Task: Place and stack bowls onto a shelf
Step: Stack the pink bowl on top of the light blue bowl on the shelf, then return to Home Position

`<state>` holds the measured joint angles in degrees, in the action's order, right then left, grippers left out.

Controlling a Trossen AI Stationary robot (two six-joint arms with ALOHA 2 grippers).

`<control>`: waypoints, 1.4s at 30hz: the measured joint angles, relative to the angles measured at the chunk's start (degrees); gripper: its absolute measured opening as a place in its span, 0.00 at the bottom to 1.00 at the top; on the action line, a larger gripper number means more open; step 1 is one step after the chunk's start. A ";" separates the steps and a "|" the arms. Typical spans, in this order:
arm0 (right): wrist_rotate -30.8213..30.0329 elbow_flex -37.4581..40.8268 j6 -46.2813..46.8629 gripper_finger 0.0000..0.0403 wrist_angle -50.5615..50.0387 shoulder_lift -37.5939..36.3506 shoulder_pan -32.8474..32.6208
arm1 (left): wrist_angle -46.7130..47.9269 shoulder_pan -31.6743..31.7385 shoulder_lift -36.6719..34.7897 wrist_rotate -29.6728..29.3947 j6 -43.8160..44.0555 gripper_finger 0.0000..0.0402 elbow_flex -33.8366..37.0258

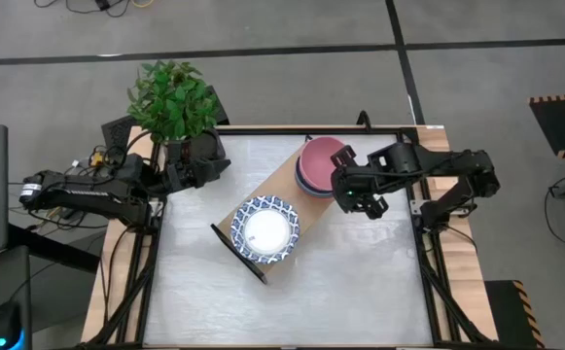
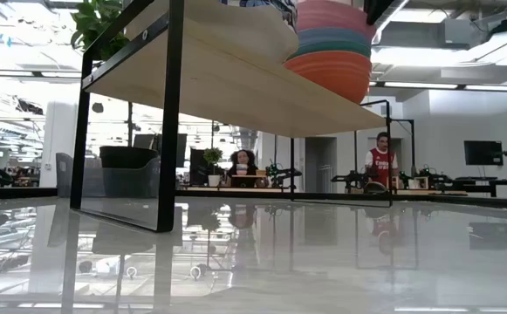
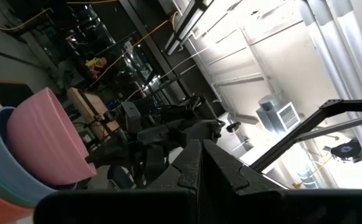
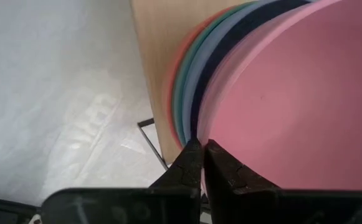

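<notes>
My right gripper [image 4: 199, 152], fingers together, grips the pink bowl [image 4: 293, 93] topping the coloured stack at the shelf [image 1: 280, 180]'s far right end. Rigid, probably slippery; I'm pinching its rim.

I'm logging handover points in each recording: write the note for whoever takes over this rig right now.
Right hand: shut, at the rim of the pink bowl topping the coloured stack on the shelf.
Left hand: shut, empty, parked at the table's left edge beside the plant.
Blue-patterned white bowls sit stacked on the shelf's other end.
Done: both stacks on the shelf; no bowl shows on the table.
Left: probably just let go and withdraw the right arm.
</notes>
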<state>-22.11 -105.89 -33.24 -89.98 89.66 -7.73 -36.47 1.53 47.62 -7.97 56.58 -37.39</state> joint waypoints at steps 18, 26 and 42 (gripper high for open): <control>-0.11 0.00 0.12 0.16 0.00 -0.01 0.47 | 0.00 -0.01 0.00 0.04 -0.04 0.00 0.00; -0.15 0.00 0.31 0.34 0.16 -0.01 1.92 | 0.00 -0.01 0.00 0.04 -0.04 0.00 0.00; 9.07 -12.28 15.10 0.53 2.20 -2.32 1.88 | -0.54 -0.01 -2.32 0.22 -6.41 0.00 0.00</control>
<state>-13.04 -118.16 -18.14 -87.79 87.34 -5.85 -37.01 1.52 45.30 -7.75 50.17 -37.39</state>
